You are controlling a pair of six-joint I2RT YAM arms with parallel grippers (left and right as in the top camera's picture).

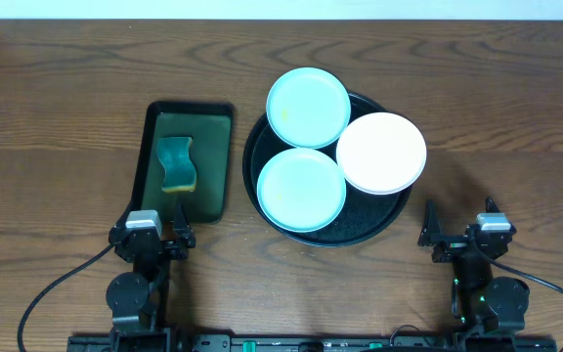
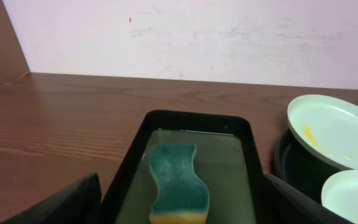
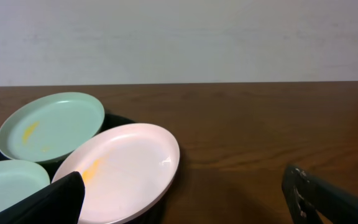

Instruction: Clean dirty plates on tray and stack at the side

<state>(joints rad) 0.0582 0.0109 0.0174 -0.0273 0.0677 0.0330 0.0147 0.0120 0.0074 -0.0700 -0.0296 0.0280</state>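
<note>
Three plates lie on the round black tray (image 1: 262,132): a mint plate at the back (image 1: 308,107), a mint plate at the front (image 1: 301,189) and a white plate at the right (image 1: 381,152). Yellow smears show on the back mint plate (image 3: 51,122) and on the white plate (image 3: 126,168) in the right wrist view. My left gripper (image 1: 151,238) is open and empty at the near end of the green tray. My right gripper (image 1: 460,235) is open and empty, near the table's front, right of the black tray.
A dark green rectangular tray (image 1: 213,156) left of the black tray holds a green-and-yellow sponge (image 1: 176,164), also seen in the left wrist view (image 2: 178,184). Bare wooden table (image 1: 57,117) lies to the left and far right. A pale wall (image 2: 185,34) stands behind.
</note>
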